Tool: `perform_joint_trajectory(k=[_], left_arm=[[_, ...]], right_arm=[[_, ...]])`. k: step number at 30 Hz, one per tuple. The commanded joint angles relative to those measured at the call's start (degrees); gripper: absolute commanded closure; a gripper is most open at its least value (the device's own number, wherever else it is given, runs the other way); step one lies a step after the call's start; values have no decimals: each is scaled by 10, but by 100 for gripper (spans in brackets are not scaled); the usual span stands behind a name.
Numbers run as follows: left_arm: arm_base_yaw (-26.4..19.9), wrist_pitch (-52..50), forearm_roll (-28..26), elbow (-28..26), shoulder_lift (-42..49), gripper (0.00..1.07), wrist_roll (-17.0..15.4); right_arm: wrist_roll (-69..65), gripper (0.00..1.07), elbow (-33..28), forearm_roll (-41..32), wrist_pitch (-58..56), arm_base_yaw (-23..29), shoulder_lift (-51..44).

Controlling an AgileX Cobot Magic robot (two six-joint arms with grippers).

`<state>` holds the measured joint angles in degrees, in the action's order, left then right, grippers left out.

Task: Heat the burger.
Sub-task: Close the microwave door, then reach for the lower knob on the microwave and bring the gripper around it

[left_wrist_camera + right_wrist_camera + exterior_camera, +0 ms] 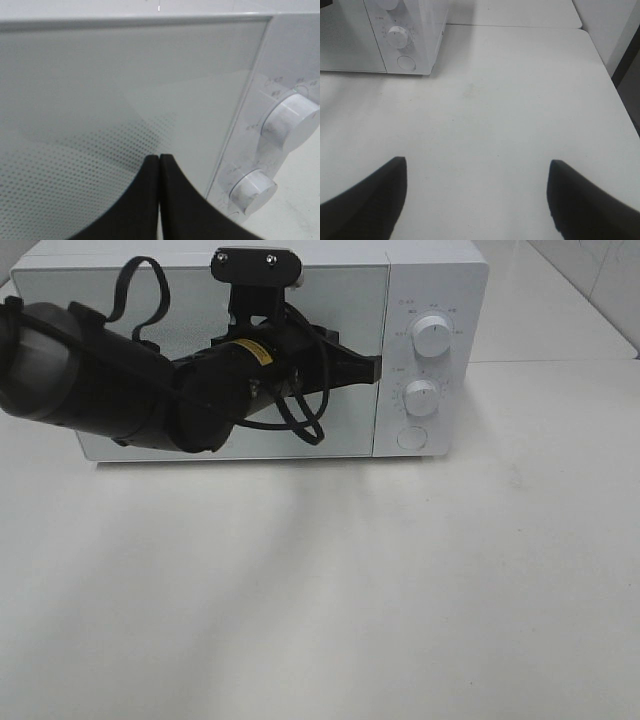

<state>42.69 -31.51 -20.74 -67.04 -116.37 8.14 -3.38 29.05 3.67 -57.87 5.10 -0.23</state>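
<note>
Robot lab test bench, black robot arm (pixel 90 380), white microwave (pixel 350 430) on plain white table (pixel 320 590)

left arm (pixel 100 380) reaches in from the left, stretched out nearly level, elbow low. left pincer (pixel 159 158) is pressed tight, finger flat against finger. right pincer (pixel 477 161) hangs with its two dark fingers (pixel 375 195) spread wide, gripping nothing.

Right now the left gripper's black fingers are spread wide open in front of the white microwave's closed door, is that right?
Not quite. The left gripper is shut, with its black fingers pressed together, not spread wide open. The left wrist view shows this. The rest holds: it is in front of the white microwave's closed door.
</note>
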Motion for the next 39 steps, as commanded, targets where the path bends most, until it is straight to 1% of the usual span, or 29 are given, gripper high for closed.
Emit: perform_joint_trajectory(k=[1, 3, 5, 6, 7, 8, 9, 10, 11, 12, 13, 14, 16, 17, 20, 23, 24, 26, 27, 29, 31, 32, 33, 34, 35, 36, 37, 38, 39], left_arm=[[-8, 21, -29, 4, 20, 107, 5], [5, 74, -29, 30, 44, 107, 8], [9, 91, -29, 36, 51, 105, 11], [17, 128, -29, 41, 61, 92, 11], [17, 128, -29, 41, 61, 92, 11], [21, 150, -29, 41, 66, 82, 11], [21, 150, -29, 41, 66, 82, 11], [29, 209, -29, 41, 74, 50, 11], [32, 237, -30, 41, 78, 32, 9], [32, 237, -30, 41, 78, 32, 9], [37, 290, -31, 41, 87, 4, 7], [37, 351, -31, 41, 101, 6, 7], [37, 373, -31, 41, 107, 6, 7], [37, 425, -31, 41, 121, 6, 7], [37, 446, -29, 41, 127, 6, 7], [37, 547, -22, 41, 164, 6, 11], [37, 547, -22, 41, 164, 6, 11], [37, 614, -6, 41, 191, 6, 11], [37, 614, -6, 41, 191, 6, 11], [36, 686, 7, 41, 216, 6, 10], [34, 702, 8, 41, 223, 6, 9], [25, 735, 7, 41, 238, 6, 2], [25, 735, 7, 41, 238, 6, 2], [17, 752, 7, 41, 245, 6, -6], [-4, 787, 8, 41, 257, 6, -24], [-4, 787, 8, 41, 257, 6, -24], [-34, 821, 7, 41, 269, 6, -34], [-47, 834, 7, 41, 274, 6, -35], [-47, 834, 7, 41, 274, 6, -35]], right_arm=[[6, 32, -3, -1, 8, -4, -16], [6, 32, -3, -1, 8, -4, -16], [6, 32, -3, -1, 8, -4, -16], [6, 32, -3, -1, 8, -4, -16], [6, 32, -3, -1, 8, -4, -16], [6, 32, -3, -1, 8, -4, -16], [6, 32, -3, -1, 8, -4, -16], [6, 32, -3, -1, 8, -4, -16], [6, 32, -3, -1, 8, -4, -16], [6, 32, -3, -1, 8, -4, -16], [6, 32, -3, -1, 8, -4, -16], [6, 32, -3, -1, 8, -4, -16], [6, 32, -3, -1, 8, -4, -16], [6, 32, -3, -1, 8, -4, -16], [7, 32, -3, -1, 8, -4, -16], [7, 32, -3, -1, 8, -4, -16], [7, 32, -3, -1, 8, -4, -16], [9, 32, -3, -1, 8, -4, -16], [9, 32, -3, -1, 8, -4, -16], [9, 32, -3, -1, 8, -4, -16], [9, 32, -3, -1, 8, -4, -16], [9, 32, -3, -1, 8, -4, -16], [9, 32, -3, -1, 8, -4, -16], [9, 32, -3, -1, 8, -4, -16], [9, 32, -3, -1, 8, -4, -16], [9, 32, -3, -1, 8, -4, -16], [9, 32, -3, -1, 8, -4, -16], [9, 32, -3, -1, 8, -4, -16], [9, 32, -3, -1, 8, -4, -16]])
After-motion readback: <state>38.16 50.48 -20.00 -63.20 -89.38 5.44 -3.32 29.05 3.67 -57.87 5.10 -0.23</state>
